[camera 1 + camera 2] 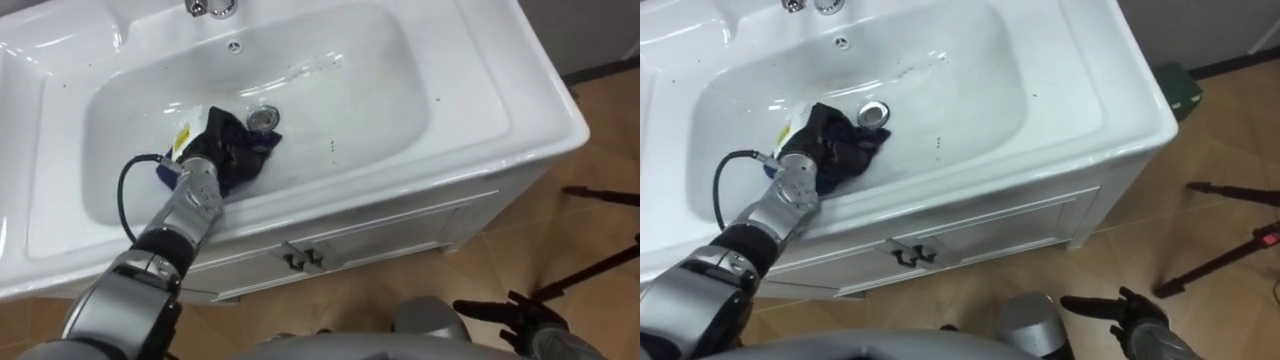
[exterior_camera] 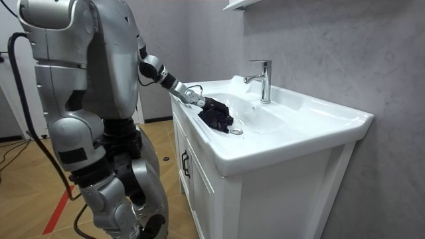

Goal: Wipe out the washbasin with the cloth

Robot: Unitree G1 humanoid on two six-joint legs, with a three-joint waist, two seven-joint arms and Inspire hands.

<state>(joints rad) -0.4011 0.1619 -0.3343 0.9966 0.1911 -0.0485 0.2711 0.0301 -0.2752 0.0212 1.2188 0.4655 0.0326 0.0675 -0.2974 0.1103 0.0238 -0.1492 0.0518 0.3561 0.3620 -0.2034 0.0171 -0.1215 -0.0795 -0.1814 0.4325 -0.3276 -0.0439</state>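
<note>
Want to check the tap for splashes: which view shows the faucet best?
The room view: the faucet stands whole, spout over the basin. The eye views catch just its base at their top edge.

A white vanity cabinet (image 2: 279, 192) stands against a grey plaster wall (image 2: 332, 46). Brown wooden floor (image 2: 26, 176) lies before this cabinet.

The white basin (image 1: 480, 110), atop a white cabinet (image 1: 380, 235), holds a crumpled dark cloth (image 1: 240, 145) just beside its drain (image 1: 263, 119), with a chrome tap (image 2: 264, 79) on its back rim.
</note>
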